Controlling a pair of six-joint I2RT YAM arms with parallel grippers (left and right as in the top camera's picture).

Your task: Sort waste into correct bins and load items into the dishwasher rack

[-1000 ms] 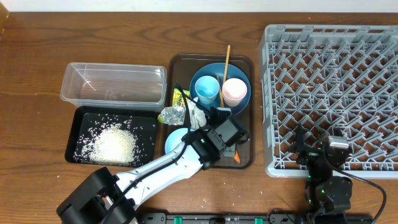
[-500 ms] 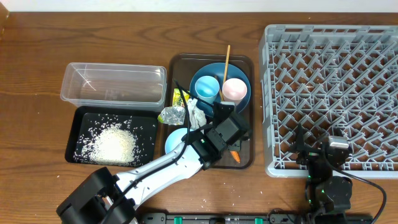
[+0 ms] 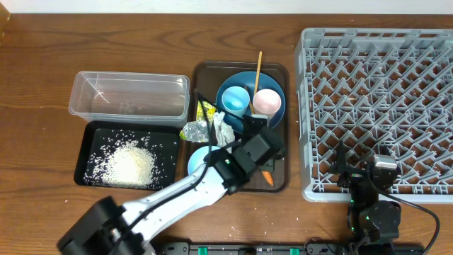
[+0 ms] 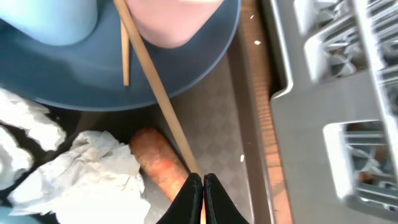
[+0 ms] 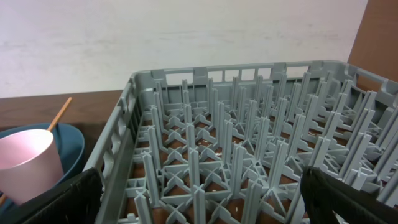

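Left end effector [image 4: 203, 198]: fingers together, tips over carrot [image 4: 157, 158].
Right end effector [image 5: 199, 202]: fingers apart, facing dishwasher rack [image 5: 249, 155].

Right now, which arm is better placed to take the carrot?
Left. The left gripper sits shut right over the carrot in the brown tray, though it must open first. The right gripper stands open at the rack, off the tray.

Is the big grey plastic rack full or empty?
Empty. The grey plastic rack shows only bare pegs; the light blue cup and pinkish-white cup sit on the round blue plate.
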